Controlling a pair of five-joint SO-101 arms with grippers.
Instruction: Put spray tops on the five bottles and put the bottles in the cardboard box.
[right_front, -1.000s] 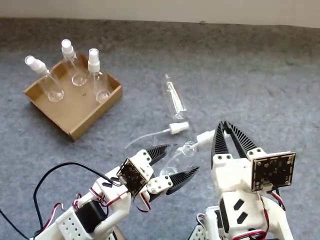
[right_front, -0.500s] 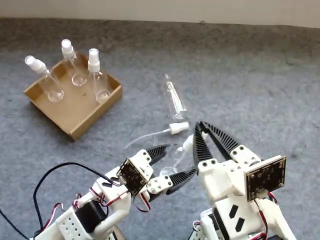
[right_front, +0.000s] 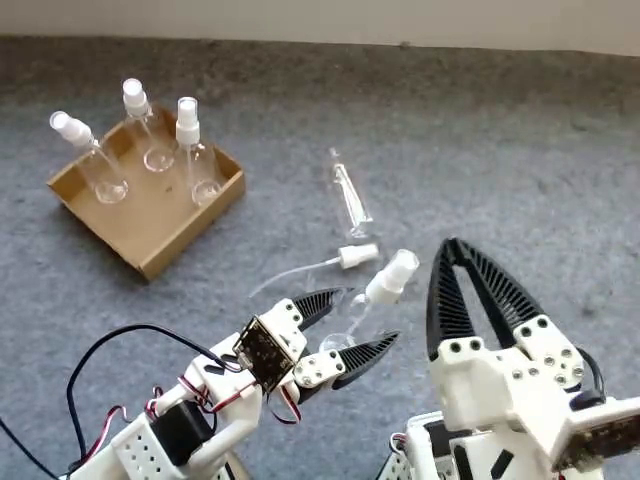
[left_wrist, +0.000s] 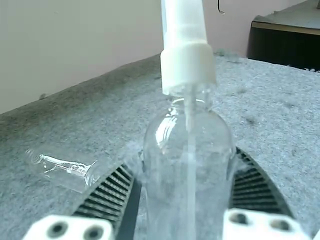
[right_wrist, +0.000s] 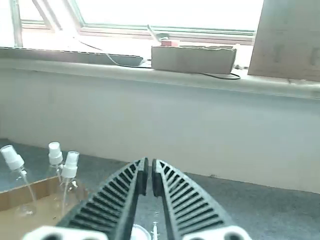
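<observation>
Between the fingers (right_front: 365, 352) of the left gripper (right_front: 368, 315), low over the near part of the grey counter (right_front: 520, 150), a clear bottle (right_front: 347, 325) leans, pinched at its body, with a white spray top (right_front: 391, 276) seated on its neck. Just beyond it a loose top (right_front: 357, 256) lies flat, its thin tube trailing toward the box (right_front: 190, 238). Farther out an uncapped bottle (right_front: 350, 195) lies on its side. Three capped bottles (right_front: 196, 150) stand in the box, well apart at far left. Beside the held bottle, not touching it, the right gripper (right_front: 452, 245) hangs raised, fingers pressed together.
</observation>
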